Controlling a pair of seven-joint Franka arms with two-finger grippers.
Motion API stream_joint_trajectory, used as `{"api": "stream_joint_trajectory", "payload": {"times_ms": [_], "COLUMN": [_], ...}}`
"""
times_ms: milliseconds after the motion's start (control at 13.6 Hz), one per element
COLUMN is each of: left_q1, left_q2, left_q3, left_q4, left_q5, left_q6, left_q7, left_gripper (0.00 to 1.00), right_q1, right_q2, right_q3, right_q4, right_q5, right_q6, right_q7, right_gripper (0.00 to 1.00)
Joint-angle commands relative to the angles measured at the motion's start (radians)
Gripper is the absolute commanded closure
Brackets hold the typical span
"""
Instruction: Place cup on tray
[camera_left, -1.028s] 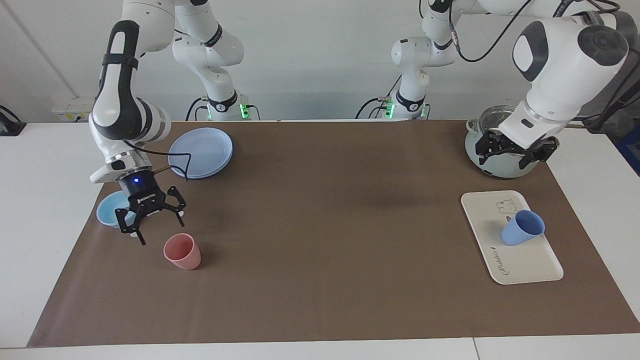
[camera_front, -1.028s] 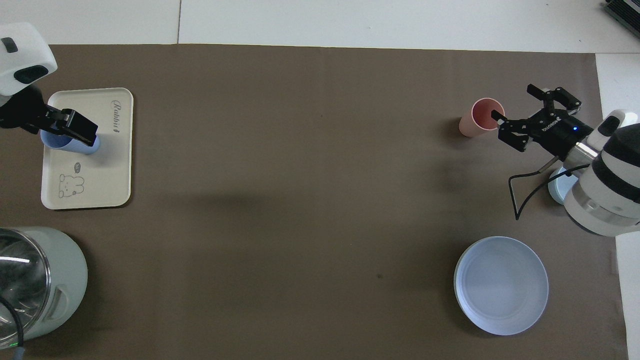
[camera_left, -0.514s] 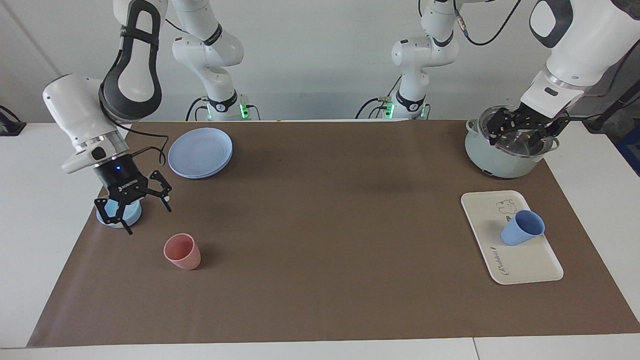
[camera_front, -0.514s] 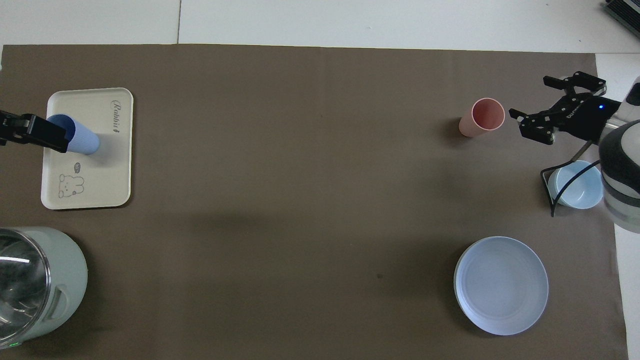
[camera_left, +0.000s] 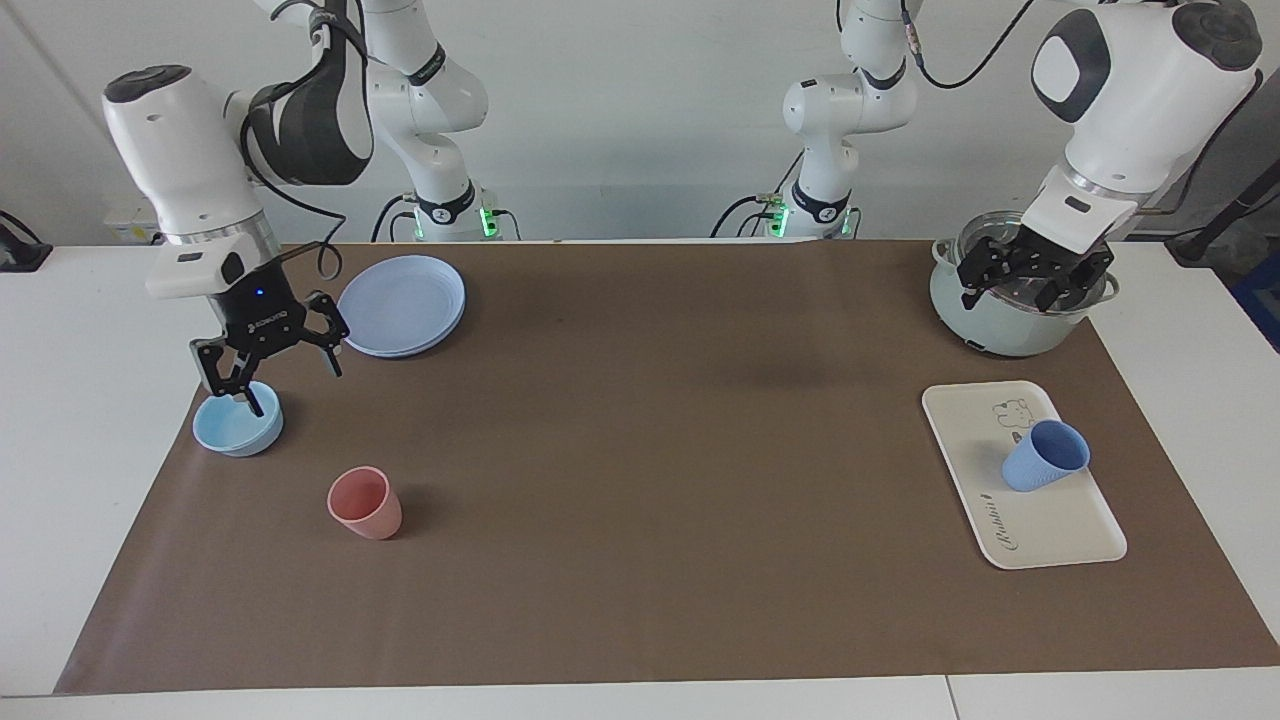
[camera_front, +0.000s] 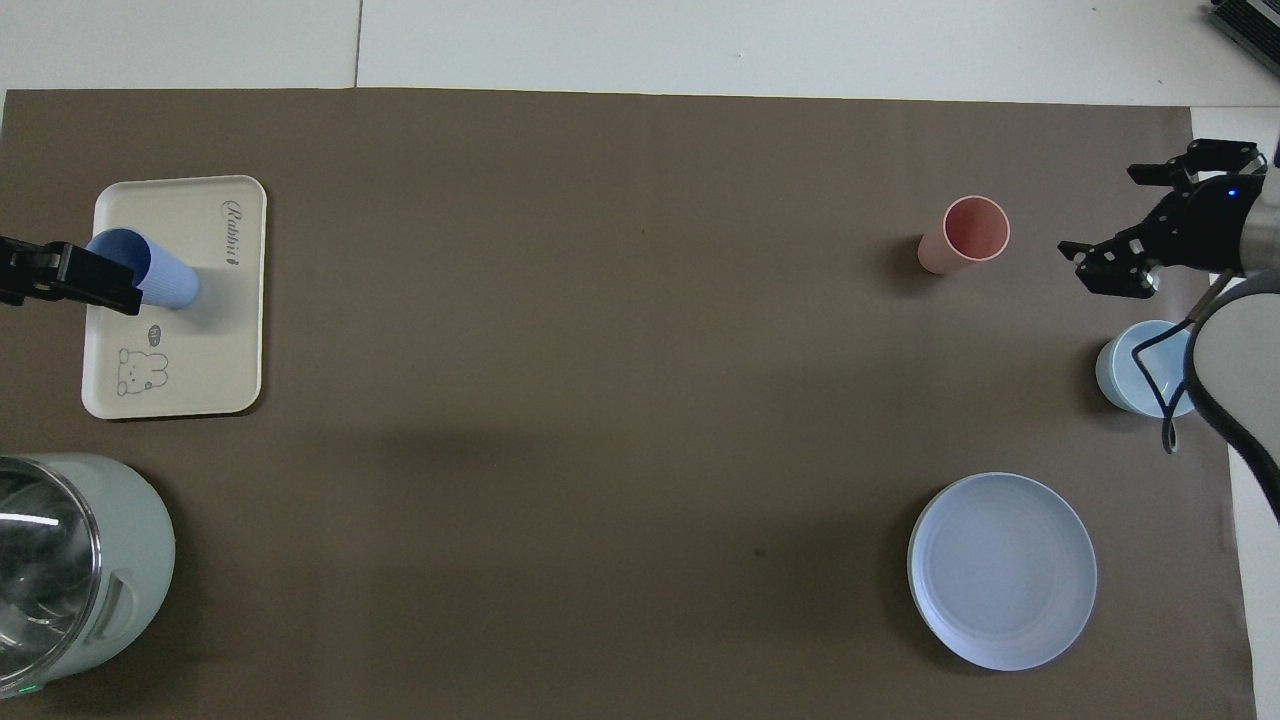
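Observation:
The periwinkle-blue cup (camera_left: 1045, 456) (camera_front: 152, 276) stands on the cream tray (camera_left: 1050, 535) (camera_front: 205, 370), free of both grippers, between the bear print and the cursive word. My left gripper (camera_left: 1035, 277) (camera_front: 68, 285) hangs open and empty in the air over the tray. In the overhead view it overlaps the cup's mouth without touching it. My right gripper (camera_left: 288, 384) (camera_front: 1112, 215) is open and empty in the air to the side of the light-blue bowl (camera_left: 237, 427) (camera_front: 1140, 368), toward the pink tumbler.
A salmon-pink tumbler (camera_left: 365, 503) (camera_front: 964, 235) stands on the brown mat, farther from the robots than the bowl. A round blue plate (camera_left: 402, 305) (camera_front: 1002, 570) lies nearer to the robots. A pale green pot (camera_left: 1000, 325) (camera_front: 75, 560) sits nearer to the robots than the tray.
My right gripper has risen and drawn back from beside the pink tumbler. My left gripper has stayed at about the same height. The cup and tray have stayed put.

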Motion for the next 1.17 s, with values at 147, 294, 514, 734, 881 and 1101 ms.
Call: {"api": "stream_joint_trajectory", "payload": {"times_ms": [147, 294, 514, 734, 881, 1101], "left_q1": [-0.01, -0.03, -0.056, -0.091, -0.107, -0.179], "left_q2": [-0.051, -0.051, -0.054, -0.054, -0.054, -0.056], "left_q3": [0.0, -0.004, -0.004, 0.006, 0.014, 0.107], "left_q4": [-0.059, -0.056, -0.061, -0.07, -0.068, -0.07], "left_q5": [-0.012, -0.012, -0.012, -0.012, -0.012, -0.012], "left_q6": [0.05, 0.05, 0.059, 0.063, 0.062, 0.048], "left_q7": [-0.021, -0.054, -0.085, -0.087, -0.09, -0.09], "left_gripper": [0.0, 0.0, 0.0, 0.0, 0.0, 0.0], "right_q1": [0.058, 0.045, 0.012, -0.023, -0.071, -0.064], "right_q2": [-0.05, -0.063, -0.063, -0.061, -0.066, -0.066], "right_q3": [0.004, -0.002, -0.021, -0.024, -0.028, -0.015], "right_q4": [0.002, 0.063, 0.151, 0.218, 0.24, 0.244], "right_q5": [-0.121, -0.102, -0.039, -0.037, -0.043, -0.106], "right_q6": [-0.171, -0.303, -0.453, -0.648, -0.728, -0.714], "right_q7": [0.448, 0.609, 0.861, 0.929, 0.914, 0.864], "right_gripper": [0.0, 0.0, 0.0, 0.0, 0.0, 0.0]}}
